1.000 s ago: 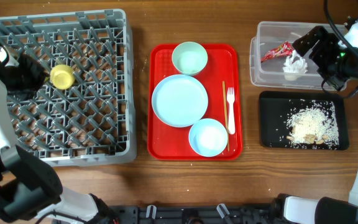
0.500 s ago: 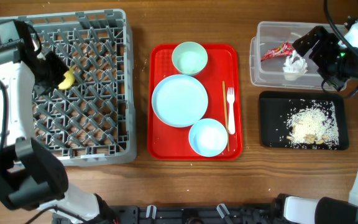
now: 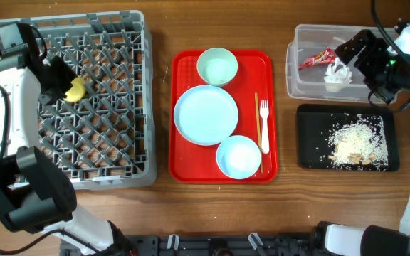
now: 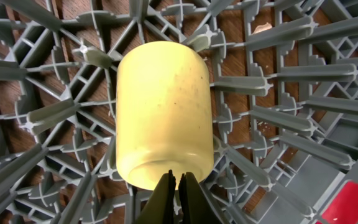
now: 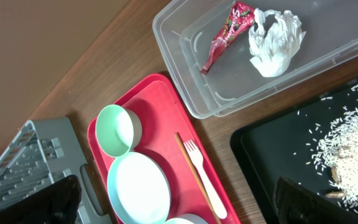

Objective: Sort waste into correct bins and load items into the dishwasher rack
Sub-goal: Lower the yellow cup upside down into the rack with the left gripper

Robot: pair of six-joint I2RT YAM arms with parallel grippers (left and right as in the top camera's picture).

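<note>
A brown wood-grain tabletop (image 3: 162, 43) is visible in every view, and the floor beyond it is showing at the upper left of the right wrist view.

At the upper left of the overhead frame, my left pincer (image 3: 59, 80) is reaching into the grey dishwasher rack (image 3: 119, 165). Its fingers are pressed tight together on nothing, right at the near edge of the small yellow cup (image 4: 163, 118). The cup is lying tilted among the upright pegs, with wood showing through the lattice underneath.

A red tray (image 3: 184, 165) is sitting in the middle of the tabletop. It is carrying the pale green bowl (image 3: 217, 66) at the top and the large white plate (image 3: 206, 114) below it. The small white bowl (image 3: 238, 156) is at the bottom. The white fork (image 3: 264, 124) is lying along the right side, just beside a thin tan stick (image 3: 257, 128).

At the upper right, my right pincer (image 3: 361, 53) is hovering over the clear tub (image 3: 294, 71), its fingers spread wide and gripping nothing. The tub is holding the red wrapper (image 3: 317, 58) and the white napkin (image 3: 338, 75), which are lying next to each other. Below the tub, the black tray (image 3: 308, 160) is holding a heap of rice scraps (image 3: 358, 142).
</note>
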